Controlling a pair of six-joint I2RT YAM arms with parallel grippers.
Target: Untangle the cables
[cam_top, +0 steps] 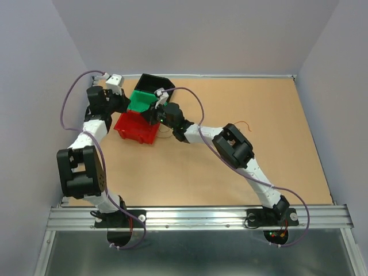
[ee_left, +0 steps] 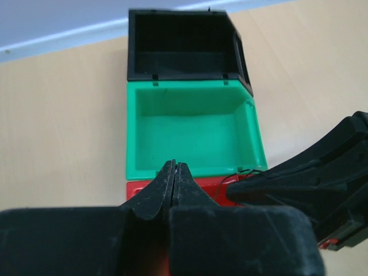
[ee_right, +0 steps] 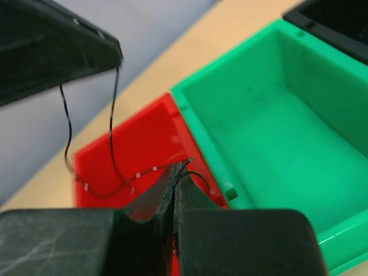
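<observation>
Hanging over the red bin, the cables stretch between the arms. Both the right gripper and the left gripper are clamped on them.

- No text, label, brand, number or sign can be read in any of the views.
</observation>
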